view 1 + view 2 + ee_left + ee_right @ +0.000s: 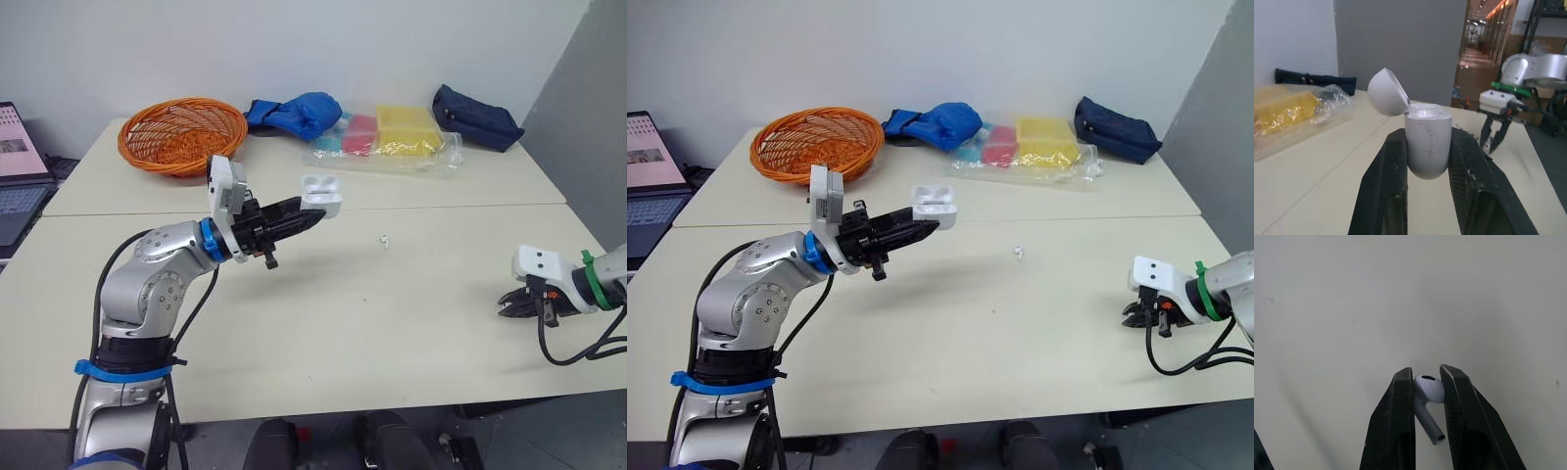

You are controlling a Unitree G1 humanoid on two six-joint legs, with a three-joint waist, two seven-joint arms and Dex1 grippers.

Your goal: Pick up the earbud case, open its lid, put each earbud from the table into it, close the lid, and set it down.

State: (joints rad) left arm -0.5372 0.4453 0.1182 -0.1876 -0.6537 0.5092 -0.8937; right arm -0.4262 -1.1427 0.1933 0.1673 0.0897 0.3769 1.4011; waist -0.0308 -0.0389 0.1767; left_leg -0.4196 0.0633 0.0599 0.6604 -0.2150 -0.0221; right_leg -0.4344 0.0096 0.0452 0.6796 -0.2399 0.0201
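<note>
Left gripper [310,217]: raised over the left half of the table [343,343], both black fingers clamped on the earbud case
Earbud case [1427,147]: one; in the air between the left fingertips, well above the tabletop
Case axis: long axis level, rounded base down, open mouth facing up
Lid [1387,92]: swung open, tilted back off one upper edge of the case
Earbuds: two in all
Loose earbud [386,240]: one; lying on the table near the middle, between the two grippers, too small to tell which way it points
Right gripper [509,305]: low over the right edge of the table, fingers closed on the second earbud
Held earbud [1427,389]: round head pinched between the fingers, stem slanting back from the fingertips toward the wrist
Back of the table, left to right: one laptop [15,186] off the left end, one orange basket [181,134], one blue cloth bundle [299,113], one clear plastic bag [392,137] with yellow and pink items inside, one dark blue pouch [477,116]
</note>
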